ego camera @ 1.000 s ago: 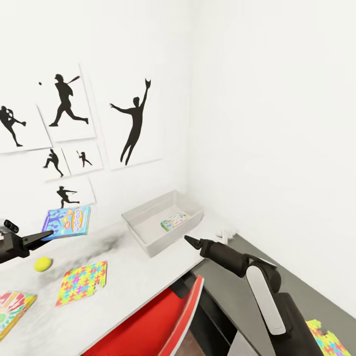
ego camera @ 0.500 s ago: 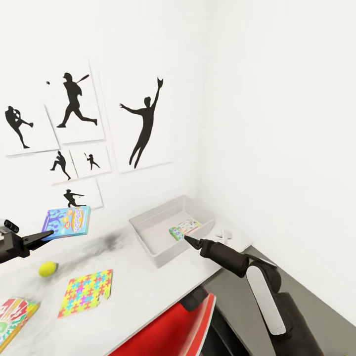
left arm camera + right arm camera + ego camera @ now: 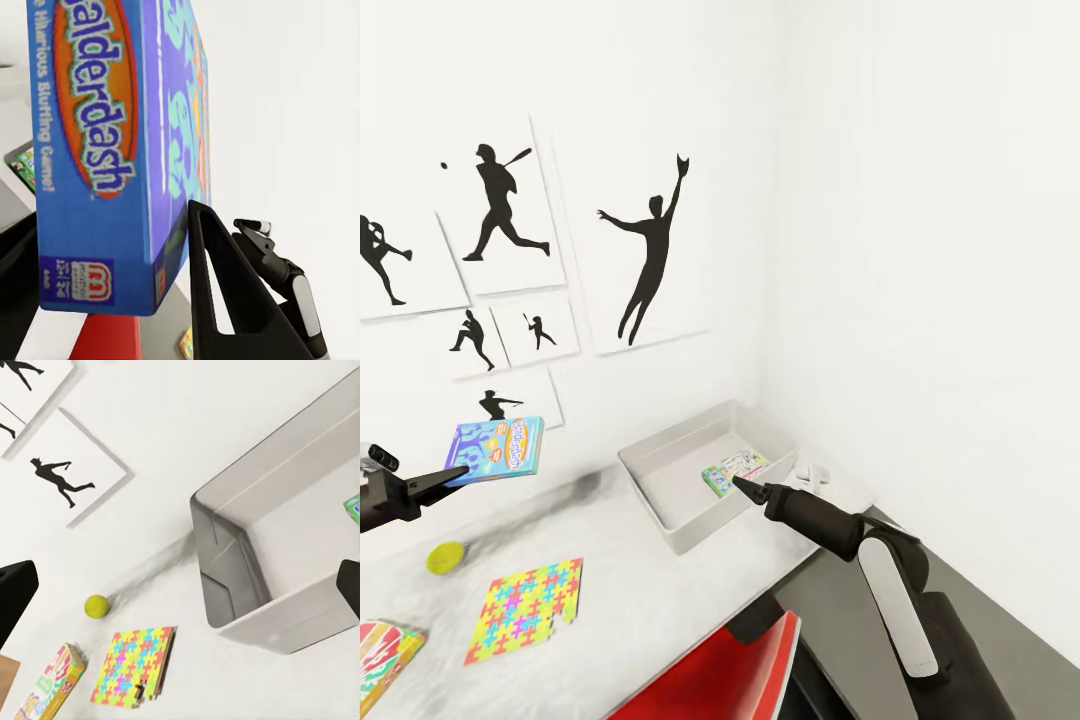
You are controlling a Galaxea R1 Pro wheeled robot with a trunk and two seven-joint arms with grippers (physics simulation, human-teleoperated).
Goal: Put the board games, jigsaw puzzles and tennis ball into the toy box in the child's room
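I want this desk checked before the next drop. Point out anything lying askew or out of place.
Nothing looks damaged or spilled. The jigsaw puzzle lies skewed to the table edge. The tennis ball sits loose beside it. One board game is already in the toy box; the left hand holds the blue one in the air.

Bare counter (image 3: pixel 620 560) between toy box (image 3: pixel 660 505) and jigsaw puzzle (image 3: pixel 525 595); open above the box, save right hand (image 3: pixel 745 487) at its 4 o'clock rim.

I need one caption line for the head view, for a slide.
Left gripper holds a blue board game above the white table, beside the grey toy box.
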